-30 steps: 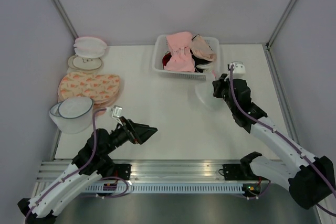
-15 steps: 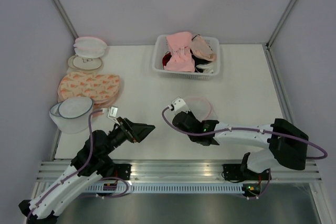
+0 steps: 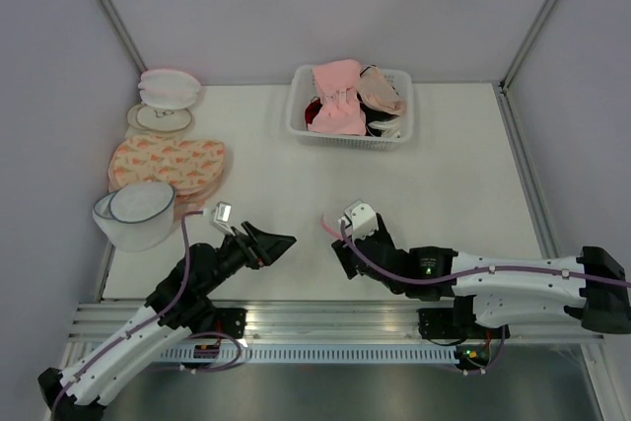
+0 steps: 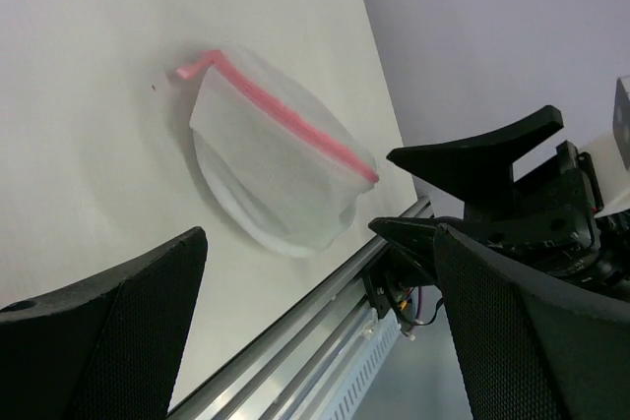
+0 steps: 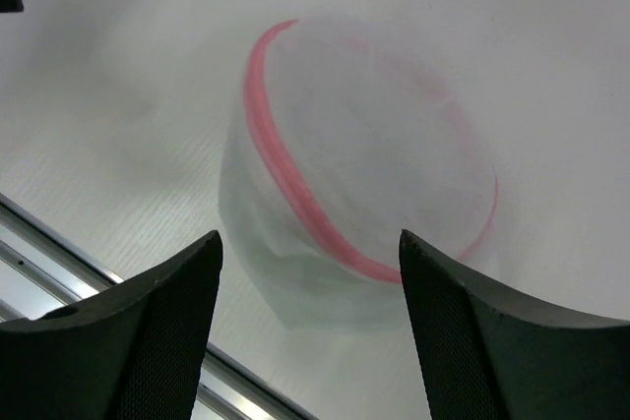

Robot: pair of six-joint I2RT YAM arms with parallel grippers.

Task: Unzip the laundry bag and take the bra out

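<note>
The laundry bag (image 5: 364,154), a white mesh dome with pink zipper trim (image 5: 295,194) running round its rim, lies on the table near the front edge. My right gripper (image 5: 310,243) hovers just above it, open, with nothing between its fingers. The left wrist view shows the same laundry bag (image 4: 276,174) lying tilted, apart from my open, empty left gripper (image 4: 320,233). From above, the left gripper (image 3: 279,246) and right gripper (image 3: 343,255) face each other at front centre, and the bag is hard to make out there. The bra is hidden; nothing shows through the mesh.
A white basket (image 3: 296,117) of pink and beige bras stands at the back centre. Along the left wall lie flat orange-patterned bags (image 3: 168,163), a blue-rimmed mesh dome (image 3: 138,212) and round white items (image 3: 168,88). The metal rail (image 3: 325,317) borders the table's front.
My right arm swung from beside the basket down to front centre, bringing the laundry bag along. Its jaws have opened and the bag now lies free. The left arm barely moved.
</note>
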